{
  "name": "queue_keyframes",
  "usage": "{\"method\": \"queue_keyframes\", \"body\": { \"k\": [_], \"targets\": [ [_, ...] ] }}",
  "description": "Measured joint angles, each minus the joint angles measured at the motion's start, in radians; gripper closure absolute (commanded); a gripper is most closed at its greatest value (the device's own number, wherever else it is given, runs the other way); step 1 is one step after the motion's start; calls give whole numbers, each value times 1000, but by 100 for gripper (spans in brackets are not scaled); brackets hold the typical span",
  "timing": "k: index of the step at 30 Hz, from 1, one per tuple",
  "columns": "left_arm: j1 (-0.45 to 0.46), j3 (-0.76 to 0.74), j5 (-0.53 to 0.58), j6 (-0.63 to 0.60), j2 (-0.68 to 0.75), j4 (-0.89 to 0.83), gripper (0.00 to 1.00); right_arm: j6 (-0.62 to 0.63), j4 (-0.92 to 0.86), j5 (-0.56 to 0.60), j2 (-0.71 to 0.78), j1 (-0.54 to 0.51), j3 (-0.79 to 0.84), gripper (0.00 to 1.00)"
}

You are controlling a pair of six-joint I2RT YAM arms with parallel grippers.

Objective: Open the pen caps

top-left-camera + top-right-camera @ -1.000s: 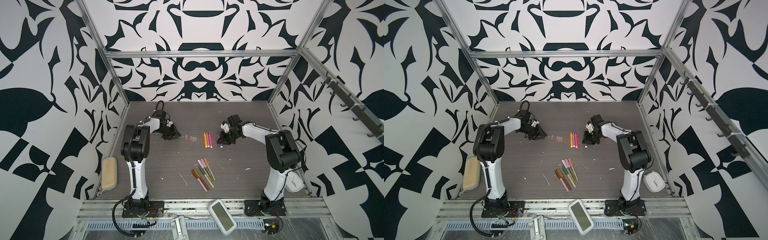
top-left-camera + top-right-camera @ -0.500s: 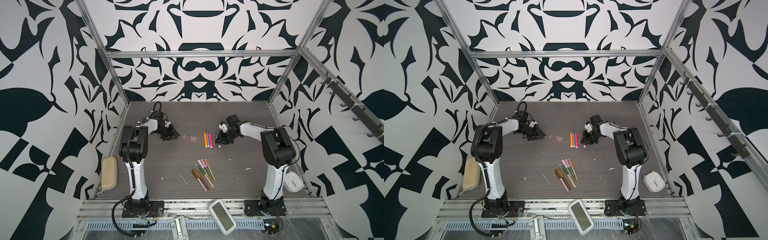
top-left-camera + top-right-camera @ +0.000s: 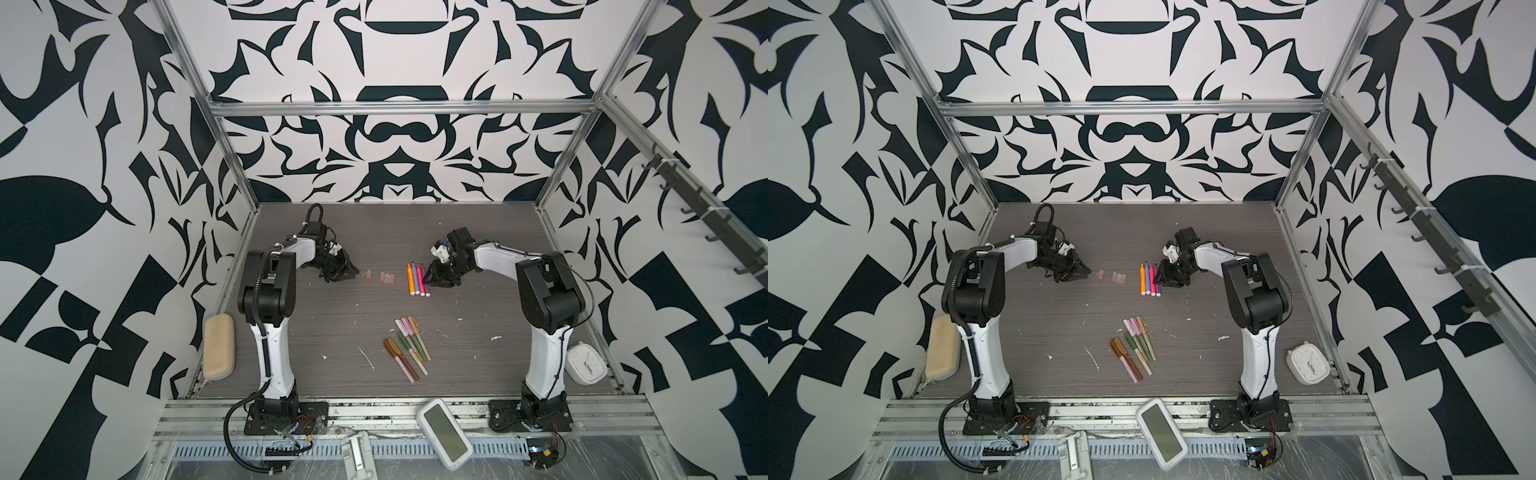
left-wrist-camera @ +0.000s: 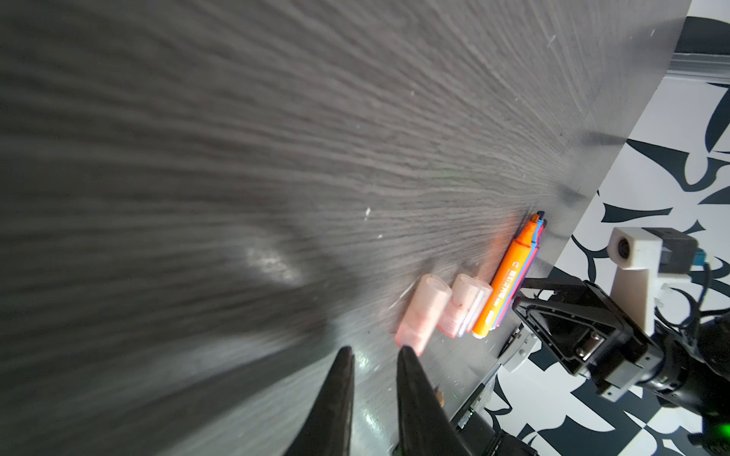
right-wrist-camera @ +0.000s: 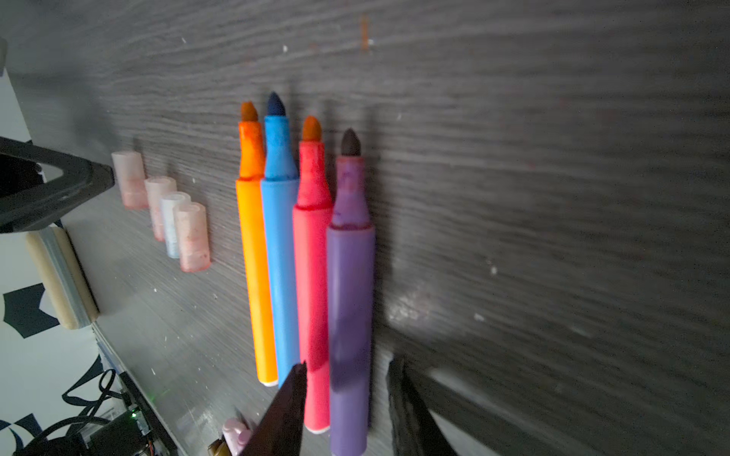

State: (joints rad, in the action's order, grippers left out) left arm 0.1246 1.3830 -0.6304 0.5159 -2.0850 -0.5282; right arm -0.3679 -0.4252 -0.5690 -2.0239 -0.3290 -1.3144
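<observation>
Right wrist view shows you the right hand (image 5: 348, 361) open, one finger on either side of the rear end of the purple pen (image 5: 349, 276), which lies flat on the counter (image 5: 553, 197). One fingertip overlaps the pink pen (image 5: 314, 256) beside it. You cannot tell whether either finger touches the purple barrel. That pen is the outermost of four uncapped pens lying side by side, tips pointing the same way: purple, pink, then the blue pen (image 5: 280, 256), then the orange pen (image 5: 254, 256). A little beyond the orange one lie four loose caps (image 5: 191, 237), translucent and mostly pale pink, three bunched together and one slightly off.

In the left wrist view your left hand (image 4: 374, 351) holds nothing. Its fingers stand a narrow gap apart with bare counter between them, just short of the nearest cap (image 4: 424, 312).

In both top views the caps and the pen row lie between the two hands. Nearer the front, well apart from both hands, you have a cluster of capped pens (image 3: 407, 349) in pink, green, tan and brown. A tan case (image 3: 219, 347) lies at the left edge, a white clock (image 3: 587, 365) at the right, and a white device (image 3: 444, 432) on the front rail.
</observation>
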Motion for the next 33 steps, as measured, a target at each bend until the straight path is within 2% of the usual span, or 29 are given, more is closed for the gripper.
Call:
{"method": "queue_keyframes", "body": {
  "k": [4, 17, 33],
  "targets": [
    [0, 0, 3, -5, 0, -11, 81, 0, 1, -2, 0, 0, 0, 62],
    [44, 66, 82, -45, -19, -101, 82, -15, 2, 1, 0, 0, 0, 68],
    [100, 93, 90, -60, -47, -130, 82, -36, 35, 0, 7, -3, 0, 65]
  ]
}}
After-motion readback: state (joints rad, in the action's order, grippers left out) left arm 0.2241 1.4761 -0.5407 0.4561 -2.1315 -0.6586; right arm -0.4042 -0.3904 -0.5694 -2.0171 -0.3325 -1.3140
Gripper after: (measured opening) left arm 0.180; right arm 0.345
